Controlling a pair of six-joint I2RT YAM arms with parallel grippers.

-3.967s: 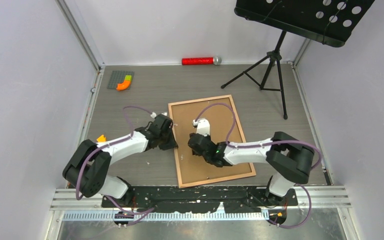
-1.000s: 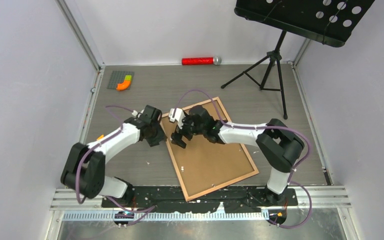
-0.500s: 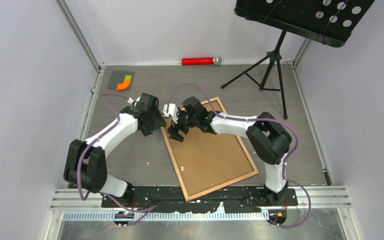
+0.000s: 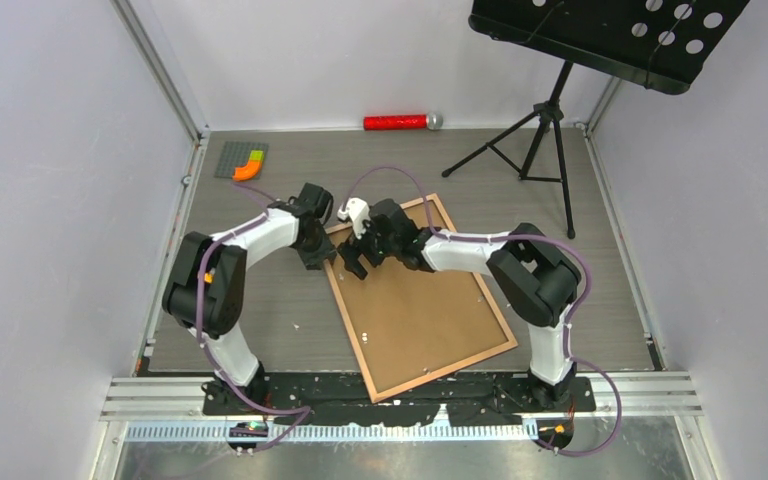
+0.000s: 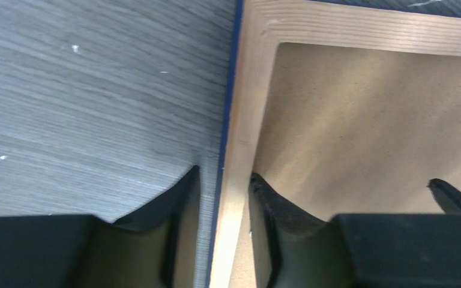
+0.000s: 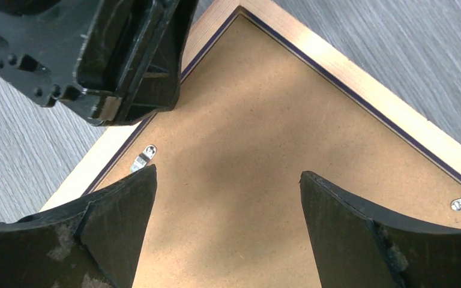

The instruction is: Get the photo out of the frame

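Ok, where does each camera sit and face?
Top external: above, behind the bases, looking down; both arms reach the frame.
Left wrist: above the left gripper, looking down; its fingers straddle the frame's rail.
Right wrist: above the right gripper, looking down at the backing board between its open fingers.
Shared: both wrist views show the same frame corner.

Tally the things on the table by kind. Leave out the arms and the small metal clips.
Picture frame: 1
Backing board: 1
Music stand: 1
Red tube: 1
Grey baseplate: 1
Orange-green brick: 1
Small yellow-orange piece: 1
Total: 7
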